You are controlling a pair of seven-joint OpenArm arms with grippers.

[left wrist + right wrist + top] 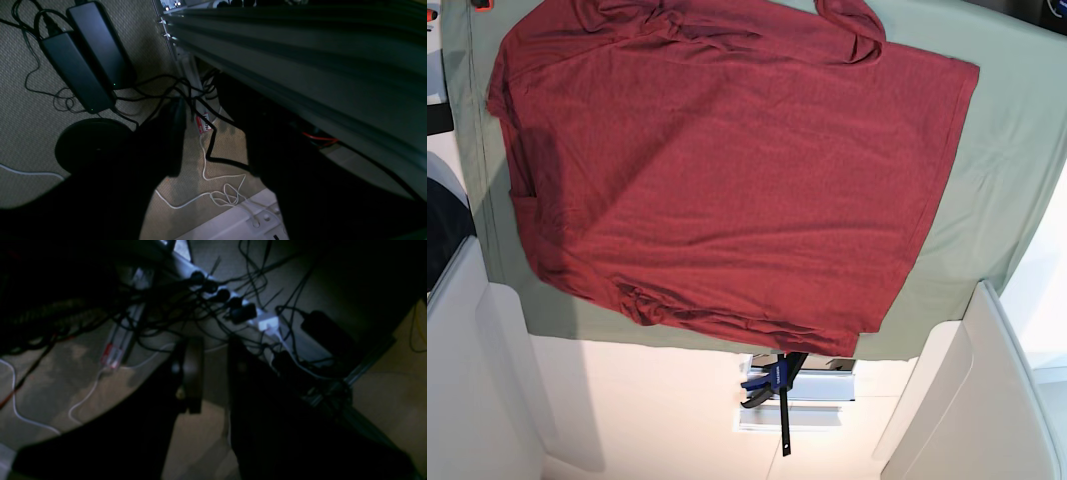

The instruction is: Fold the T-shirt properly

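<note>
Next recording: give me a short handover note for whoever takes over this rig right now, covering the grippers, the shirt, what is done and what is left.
Left gripper: open, holding nothing, pointing down at the floor cables beside the table frame.
Right gripper: jaws apart, holding nothing, also aimed at the floor, over a power strip.
T-shirt: spread flat on the sage-green cloth. The edge nearest the blue clamp is rumpled, and so is the top edge.
Done: no fold visible.
Left: all the folding. Neither arm shows over the table in the base view.
</note>
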